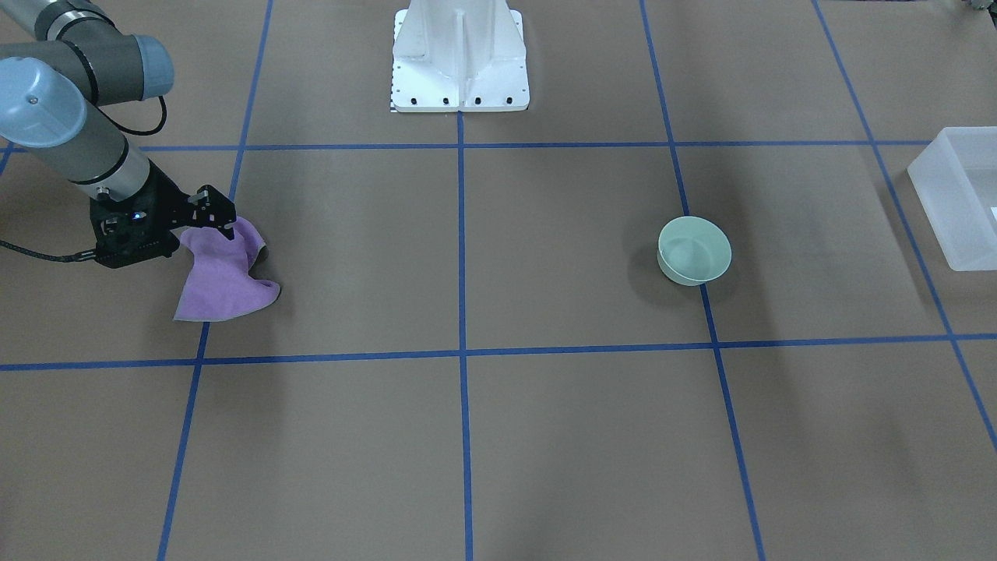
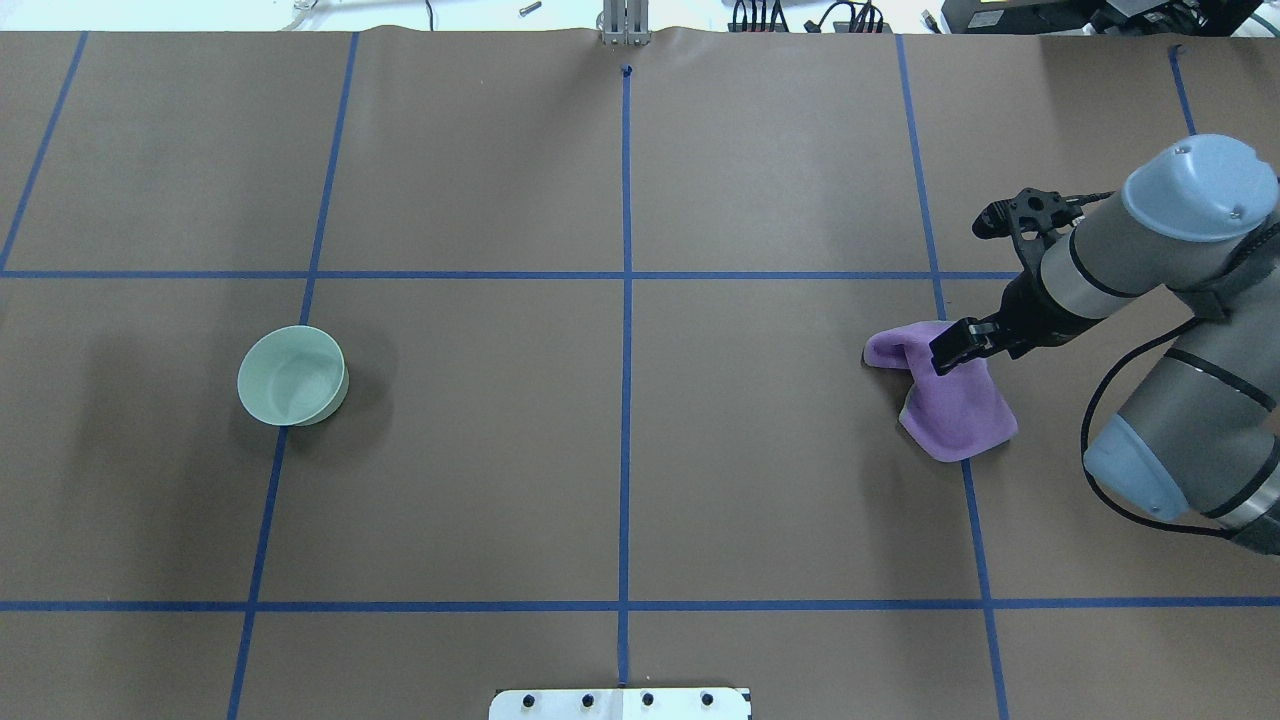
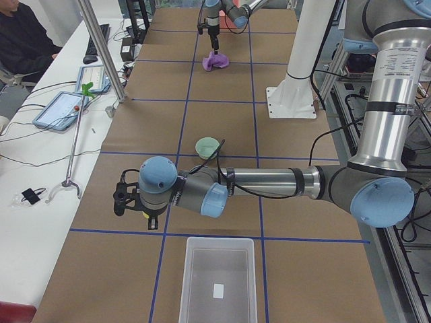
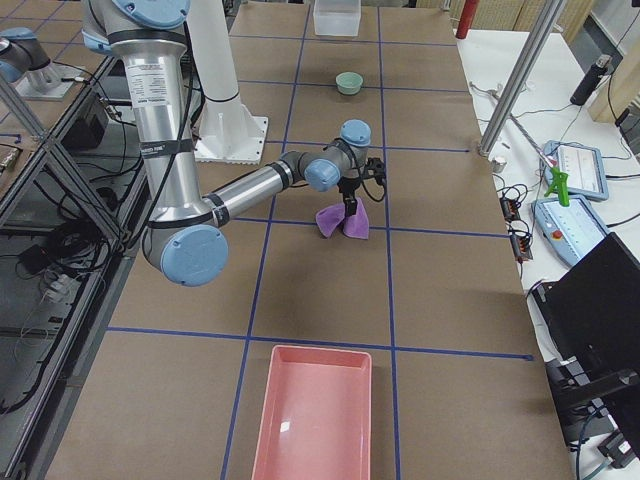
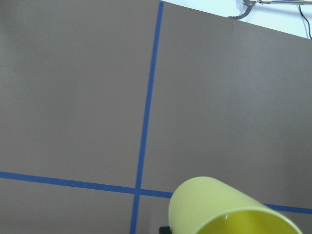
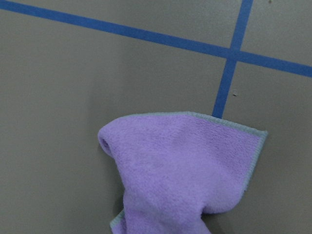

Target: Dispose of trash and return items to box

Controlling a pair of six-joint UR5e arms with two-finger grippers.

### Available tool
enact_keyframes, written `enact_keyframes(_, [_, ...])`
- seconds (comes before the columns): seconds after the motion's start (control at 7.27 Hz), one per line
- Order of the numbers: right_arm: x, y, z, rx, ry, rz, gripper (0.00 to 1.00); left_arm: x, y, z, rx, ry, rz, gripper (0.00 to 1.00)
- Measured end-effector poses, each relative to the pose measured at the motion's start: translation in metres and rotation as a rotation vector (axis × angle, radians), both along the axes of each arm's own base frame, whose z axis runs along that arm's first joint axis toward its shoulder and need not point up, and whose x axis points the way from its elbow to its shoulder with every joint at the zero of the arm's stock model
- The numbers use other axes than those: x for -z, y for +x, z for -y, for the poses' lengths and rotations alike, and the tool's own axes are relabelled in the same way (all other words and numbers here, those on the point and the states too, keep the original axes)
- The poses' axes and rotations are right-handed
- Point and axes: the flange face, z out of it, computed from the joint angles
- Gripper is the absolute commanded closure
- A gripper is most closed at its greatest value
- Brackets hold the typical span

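The right pincer [image 1: 224,227] is open above the purple cloth [image 1: 222,284], and the cloth lies on the table [image 1: 545,436]. The left pincer [image 3: 120,205] is clenched on the yellow cup. The yellow cup [image 5: 219,209] shows close under its wrist camera. The mint bowl [image 1: 693,251] stands upright on a blue tape line [image 1: 720,389], well apart from the box [image 1: 958,195]. We judge the bowl light, smooth and rather stiff. We would pinch its rim gently, one finger inside and one outside, since thin plastic can slip.
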Motion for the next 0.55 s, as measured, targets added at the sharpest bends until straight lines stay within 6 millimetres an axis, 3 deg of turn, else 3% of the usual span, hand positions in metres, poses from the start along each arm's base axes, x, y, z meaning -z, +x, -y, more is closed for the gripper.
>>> enact_keyframes(0.28, [-0.007, -0.018, 0.005, 0.016, -0.013, -0.013, 0.96, -0.025, -0.026, -0.009, -0.028, 0.029, 0.07, 1.0])
enact_keyframes(0.55, [-0.014, -0.024, 0.008, 0.022, -0.022, -0.023, 1.0, -0.052, -0.041, -0.018, -0.06, 0.041, 0.112, 1.0])
